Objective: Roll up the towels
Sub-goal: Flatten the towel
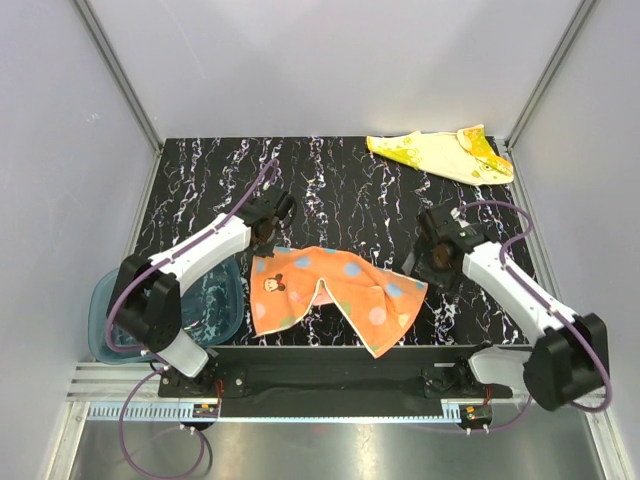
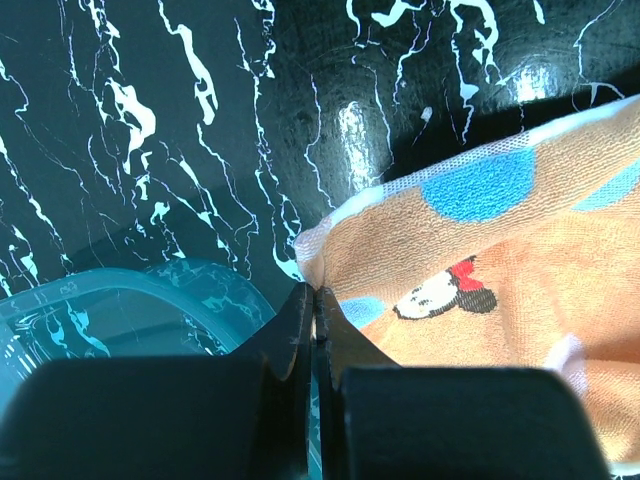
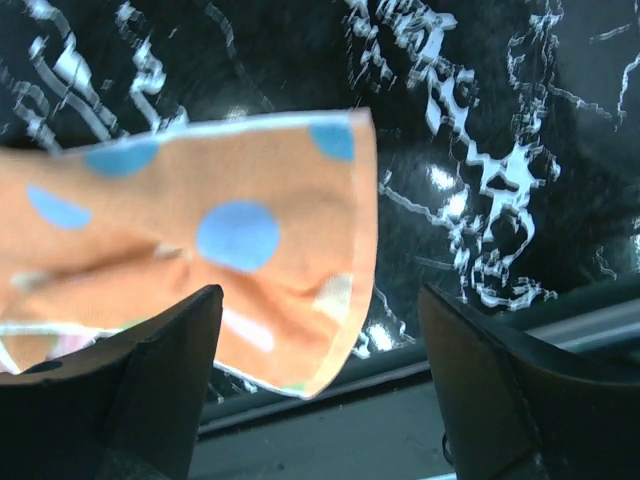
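**A:** What stands at the far left of the worktop [image 1: 340,190]?

**B:** A translucent teal plastic tray [image 1: 218,300]. It sits at the near left corner, partly under the left arm, and it seems to reach past the worktop's left edge.

**A:** And the left pincer?

**B:** The left pincer [image 2: 315,293] is just to the right of the tray. Its jaws are pressed together on the far left corner of the orange towel [image 1: 345,290] (in the wrist view the white hem runs straight into the fingertips).

**A:** Where does this towel lie?

**B:** On the near half of the worktop, between the two arms. It is spread out but not flat, with a deep crease through its middle. It has pale blue dots and a cartoon mouse print [image 1: 272,284] close to the held corner. Its lower right part comes down to the near edge of the worktop.

**A:** What about the right pincer?

**B:** The right pincer [image 3: 320,290] is just beside the towel's right corner. Its jaws stand wide apart and they hold nothing. In its wrist view the corner shows between the two fingers, nearer to one of them. I cannot tell if it touches that finger.

**A:** And the other towel?

**B:** The yellow towel [image 1: 440,152], with cream areas, lies loosely bunched at the far right corner, well apart from both pincers.
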Controlling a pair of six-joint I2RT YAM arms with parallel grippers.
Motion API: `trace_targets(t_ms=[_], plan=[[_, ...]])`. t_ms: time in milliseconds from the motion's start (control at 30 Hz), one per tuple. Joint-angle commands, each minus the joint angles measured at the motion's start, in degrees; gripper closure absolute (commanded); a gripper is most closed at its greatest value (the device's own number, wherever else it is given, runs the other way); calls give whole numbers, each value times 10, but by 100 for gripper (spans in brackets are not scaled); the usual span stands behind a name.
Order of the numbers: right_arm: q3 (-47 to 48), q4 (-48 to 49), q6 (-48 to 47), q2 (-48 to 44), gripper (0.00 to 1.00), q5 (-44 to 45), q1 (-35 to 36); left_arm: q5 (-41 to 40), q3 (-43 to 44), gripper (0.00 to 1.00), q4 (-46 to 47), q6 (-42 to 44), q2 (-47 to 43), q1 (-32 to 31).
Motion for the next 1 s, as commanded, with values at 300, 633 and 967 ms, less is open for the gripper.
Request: trace_targets(t_ms=[300, 633, 967], plan=[[-49, 168, -115, 170, 34, -136, -139, -3, -1, 100, 6, -6, -18, 1], [-58, 204, -124, 227, 47, -125, -139, -5, 0, 100, 5, -5, -18, 2], [-57, 220, -131, 253, 85, -126, -139, -4, -1, 100, 5, -5, -15, 1]])
